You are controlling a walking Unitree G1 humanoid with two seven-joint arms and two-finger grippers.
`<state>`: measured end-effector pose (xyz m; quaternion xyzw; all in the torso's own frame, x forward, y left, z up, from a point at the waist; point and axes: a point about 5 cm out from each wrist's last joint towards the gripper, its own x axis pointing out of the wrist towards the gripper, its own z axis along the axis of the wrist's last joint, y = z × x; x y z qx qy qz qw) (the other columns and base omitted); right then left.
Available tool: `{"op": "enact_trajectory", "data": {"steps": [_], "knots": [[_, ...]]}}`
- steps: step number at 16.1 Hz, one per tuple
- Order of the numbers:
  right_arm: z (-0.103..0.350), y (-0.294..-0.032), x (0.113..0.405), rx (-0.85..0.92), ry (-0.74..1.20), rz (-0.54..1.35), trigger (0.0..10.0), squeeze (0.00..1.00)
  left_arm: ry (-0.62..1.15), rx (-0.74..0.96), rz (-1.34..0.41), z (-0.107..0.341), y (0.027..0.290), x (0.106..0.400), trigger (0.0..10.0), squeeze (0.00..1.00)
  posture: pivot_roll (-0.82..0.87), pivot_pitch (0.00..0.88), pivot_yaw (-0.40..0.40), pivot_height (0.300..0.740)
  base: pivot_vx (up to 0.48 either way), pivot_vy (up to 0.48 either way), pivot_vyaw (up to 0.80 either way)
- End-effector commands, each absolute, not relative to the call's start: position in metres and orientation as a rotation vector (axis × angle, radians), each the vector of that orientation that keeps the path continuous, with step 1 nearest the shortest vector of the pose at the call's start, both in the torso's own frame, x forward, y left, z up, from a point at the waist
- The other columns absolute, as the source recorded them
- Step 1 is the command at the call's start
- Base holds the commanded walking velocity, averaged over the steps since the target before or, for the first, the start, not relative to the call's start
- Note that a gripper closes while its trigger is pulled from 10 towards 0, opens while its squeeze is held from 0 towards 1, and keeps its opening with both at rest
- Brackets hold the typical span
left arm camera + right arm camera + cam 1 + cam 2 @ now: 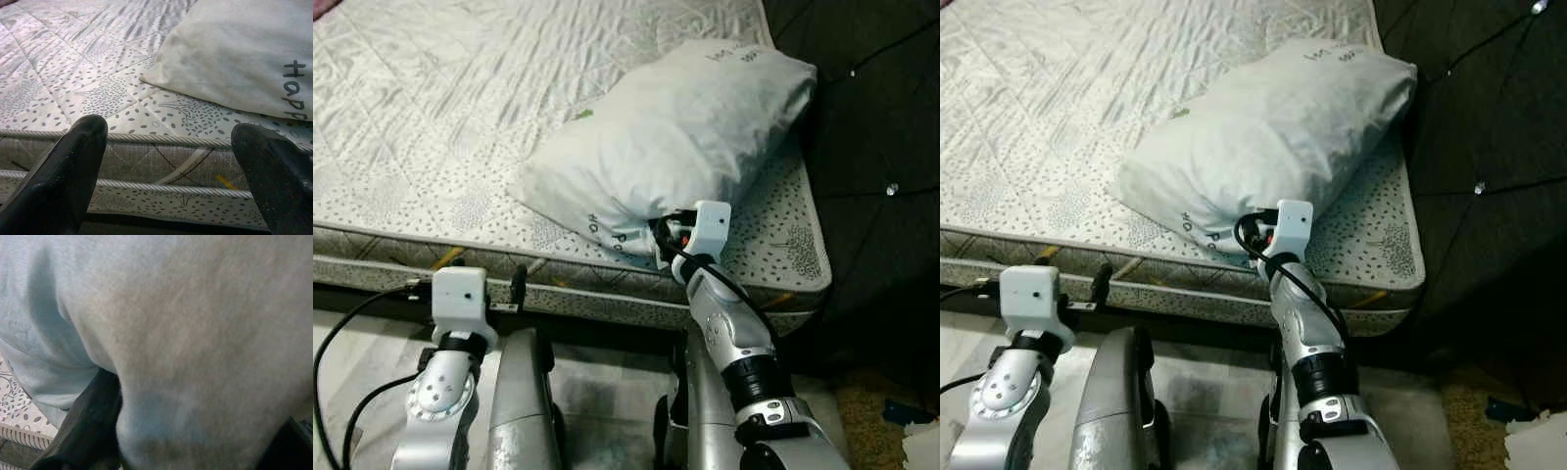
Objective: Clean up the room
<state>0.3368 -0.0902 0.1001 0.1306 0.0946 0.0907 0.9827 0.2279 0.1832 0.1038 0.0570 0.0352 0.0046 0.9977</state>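
White pillow (675, 137) lying on the quilted mattress (431, 127), near corner pressed against the right gripper (662, 235). Left gripper (171, 166): fingers spread wide, empty, level with the mattress edge, pillow beyond. Right wrist: fingers (88, 426) straddling pillow fabric, open around it.

A white pillow (1273, 137) lies slantwise across the middle of the frame, on the near right corner of a quilted mattress (1058, 117) that fills the upper left. The right gripper (1252, 235), at centre, is pushed against the pillow's near end (its fingers are hidden behind the white wrist block). The left gripper (1102, 284) sits at lower left, just before the mattress edge. Dark padded upholstery (1489, 196) runs down the right side.
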Motion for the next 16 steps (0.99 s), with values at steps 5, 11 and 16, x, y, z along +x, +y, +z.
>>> {"op": "enact_trajectory", "data": {"steps": [5, 11, 16], "knots": [[0.122, -0.110, 0.350, 0.302, 0.100, 0.082, 0.0, 0.00, 0.067, 0.095, 0.034, 0.101, 0.184, 0.237, 10.0, 0.00, 0.12, 0.074, -0.024, 0.533, 0.000, 0.000, 0.00], [0.121, -0.133, 0.359, 0.321, 0.110, 0.040, 0.0, 0.00, 0.033, 0.106, 0.017, 0.106, 0.183, 0.256, 10.0, 0.00, 0.11, 0.020, 0.013, 0.533, 0.000, 0.000, 0.00], [0.132, -0.218, 0.368, 0.229, 0.070, -0.189, 0.0, 0.00, 0.010, 0.111, -0.004, 0.110, 0.180, 0.269, 10.0, 0.00, 0.09, 0.000, 0.025, 0.533, 0.000, 0.000, 0.00]]}}
